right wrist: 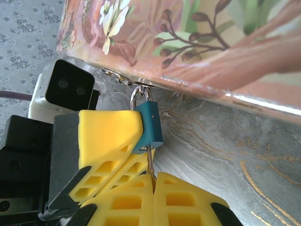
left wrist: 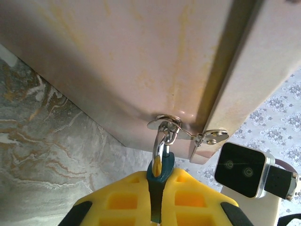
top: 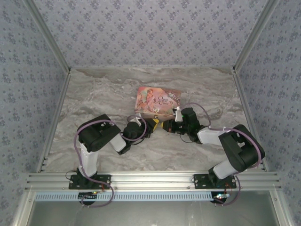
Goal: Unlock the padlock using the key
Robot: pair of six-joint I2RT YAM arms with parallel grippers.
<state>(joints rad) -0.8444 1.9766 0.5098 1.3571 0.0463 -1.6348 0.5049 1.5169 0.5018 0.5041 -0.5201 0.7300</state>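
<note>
Near box point(right wrist: 197, 42) edge: my left gripper point(left wrist: 159, 183) clamps padlock point(right wrist: 149, 125); right gripper point(right wrist: 154, 181) pinches inserted key point(right wrist: 150, 162); twist squarely, padlock braced.

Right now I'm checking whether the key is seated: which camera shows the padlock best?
Right wrist: the padlock shows side-on, blue body clear, shackle through the hasp of the pink box, key at its base. Left wrist shows it edge-on between yellow fingers. Top external: too small to make out.

Left arm point(top: 96, 136), elbow bent, reaching inward, left gripper point(top: 151, 125) pinched nearly closed, yellow pads point(left wrist: 127, 202), right arm point(top: 240, 148), elbow bent, right gripper point(top: 165, 125) pinched closed, grippers tip to tip.
</note>
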